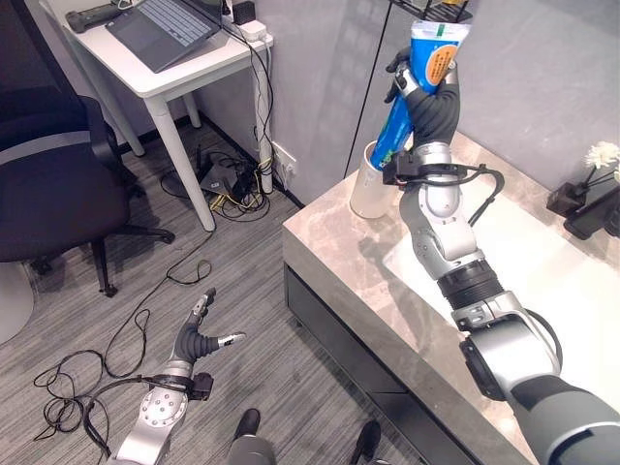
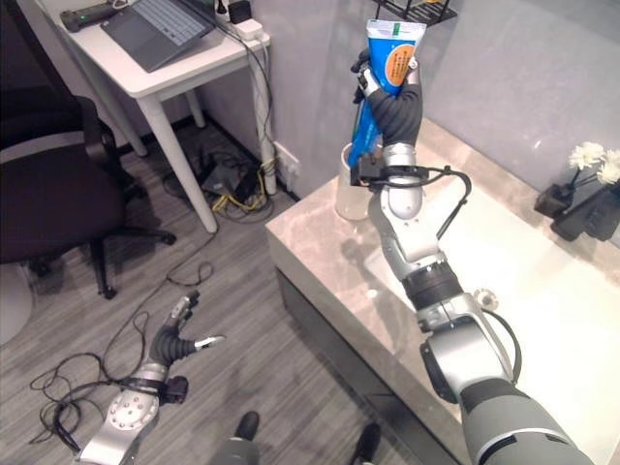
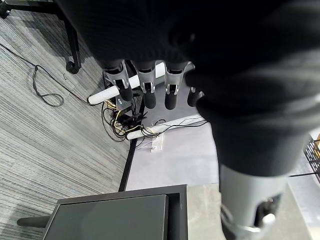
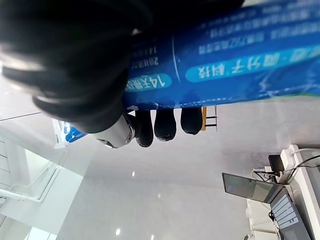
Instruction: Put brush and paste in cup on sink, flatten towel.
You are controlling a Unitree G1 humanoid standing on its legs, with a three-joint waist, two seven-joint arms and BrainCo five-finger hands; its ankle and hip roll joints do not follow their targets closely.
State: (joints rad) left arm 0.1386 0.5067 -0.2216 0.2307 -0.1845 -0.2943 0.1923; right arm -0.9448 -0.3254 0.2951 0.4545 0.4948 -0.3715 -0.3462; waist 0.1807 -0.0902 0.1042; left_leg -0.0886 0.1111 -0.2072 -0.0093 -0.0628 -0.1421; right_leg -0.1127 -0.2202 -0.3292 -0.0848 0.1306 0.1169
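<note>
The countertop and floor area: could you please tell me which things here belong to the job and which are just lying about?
Job: toothpaste tube held by right hand; white cup; sink.
Lying about: laptop, office chair, flower vase; left hand hangs idle.

Blue toothpaste tube (image 1: 415, 92), white cup (image 1: 367, 184), beige marbled counter (image 1: 339, 254).

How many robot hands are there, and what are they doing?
2. The right hand holds the blue toothpaste tube above the white cup on the counter. The left hand hangs open over the floor.
</note>
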